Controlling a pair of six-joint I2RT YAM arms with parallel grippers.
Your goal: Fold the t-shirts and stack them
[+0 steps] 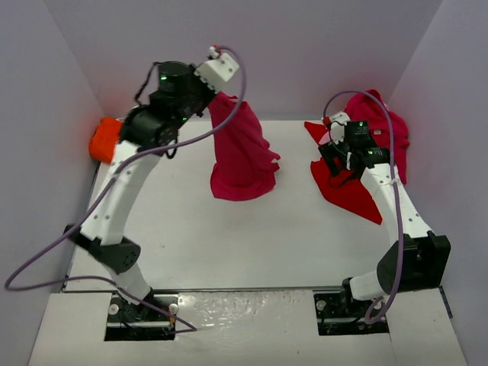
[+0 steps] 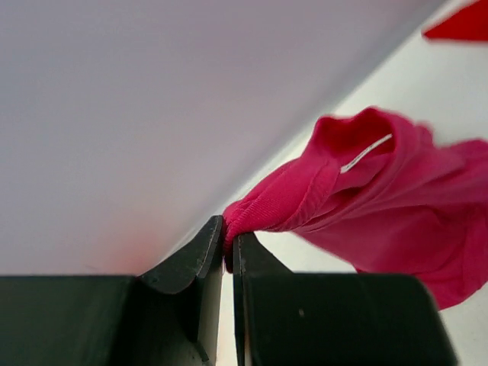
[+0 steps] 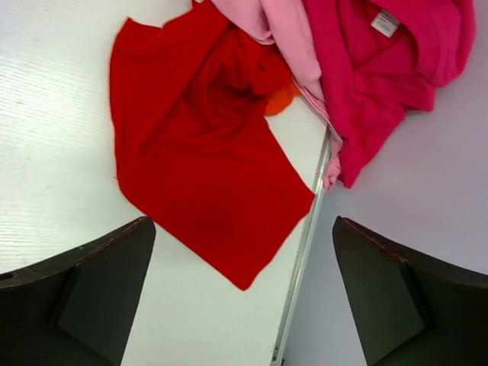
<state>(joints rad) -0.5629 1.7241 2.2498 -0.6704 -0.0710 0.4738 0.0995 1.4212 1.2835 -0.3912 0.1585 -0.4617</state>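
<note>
Where the white counter (image 1: 229, 244) runs back to its far edge, it is shut in by plain pale lilac walls (image 1: 305, 46) at the left, back and right, with the two arm bases bolted at the near edge. In the right wrist view a thin metal strip (image 3: 305, 244) edges the counter where it meets the right-hand wall. An orange lump (image 1: 104, 139) sits at the counter's left edge beside the left arm; what it is cannot be told.

The left gripper (image 1: 216, 97) is raised near the back wall with its jaws pinched together on a fold of the magenta t-shirt (image 1: 242, 152). The left wrist view shows the gripper (image 2: 229, 240) with a ribbed edge of the t-shirt (image 2: 381, 191) squeezed between the black fingers (image 2: 191, 267). From there the shirt hangs down in a loose cone, and its lower hem spreads on the middle of the counter.

The right gripper (image 1: 335, 160) hovers over the right side of the counter with its jaws spread wide and nothing between them (image 3: 244, 290). Directly below it lies the bright red t-shirt (image 3: 198, 152), spread fairly flat with one corner reaching the metal strip; in the top view it (image 1: 354, 194) shows beneath and beside the arm. Just beyond it, a heap fills the back right corner. It holds a light pink t-shirt (image 3: 282, 30), a second magenta t-shirt (image 3: 381, 76) draped over the counter's edge against the wall, and a scrap of orange cloth (image 3: 282, 99) peeking out between the red and the pink.
</note>
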